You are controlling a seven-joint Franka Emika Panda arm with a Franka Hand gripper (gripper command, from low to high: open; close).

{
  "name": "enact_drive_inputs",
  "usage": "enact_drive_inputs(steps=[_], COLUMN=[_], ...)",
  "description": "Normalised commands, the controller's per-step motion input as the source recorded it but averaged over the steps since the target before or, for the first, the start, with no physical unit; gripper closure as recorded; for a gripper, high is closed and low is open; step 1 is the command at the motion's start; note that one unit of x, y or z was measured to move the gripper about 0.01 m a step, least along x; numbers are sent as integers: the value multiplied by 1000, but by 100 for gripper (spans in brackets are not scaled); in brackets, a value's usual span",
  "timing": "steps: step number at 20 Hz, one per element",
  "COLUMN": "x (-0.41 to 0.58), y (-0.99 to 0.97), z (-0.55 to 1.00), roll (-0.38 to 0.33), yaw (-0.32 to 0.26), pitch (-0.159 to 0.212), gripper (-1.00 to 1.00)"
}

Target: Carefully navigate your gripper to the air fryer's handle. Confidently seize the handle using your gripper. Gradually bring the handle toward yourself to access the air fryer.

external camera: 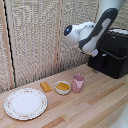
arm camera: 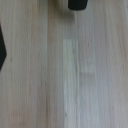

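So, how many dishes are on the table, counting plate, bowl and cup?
3. The plate is at the exterior view's left, the bowl is near the middle, and the pink cup stands right of the bowl. The arm hides none, as far as visible.

Robot arm (external camera: pixel 95 30): thick rounded segments, glossy white shell with broad black sections along the links; one white bulbous joint housing bears a round dark blue cap (external camera: pixel 68 30) on its end; no cables or markings discernible
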Motion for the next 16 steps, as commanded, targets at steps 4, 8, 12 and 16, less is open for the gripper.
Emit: enact_drive_inputs(steps=[4, 8, 12, 16], x=[-221, -184, -226, -121], y=[-616, -588, -554, -518], z=[-129, -104, -96, -156], roll=[-53, -64, -93, -98], yaw=[167, 161, 155, 162], pitch=[-73, -39, -59, -45], gripper=[-100, -100, -100, -100])
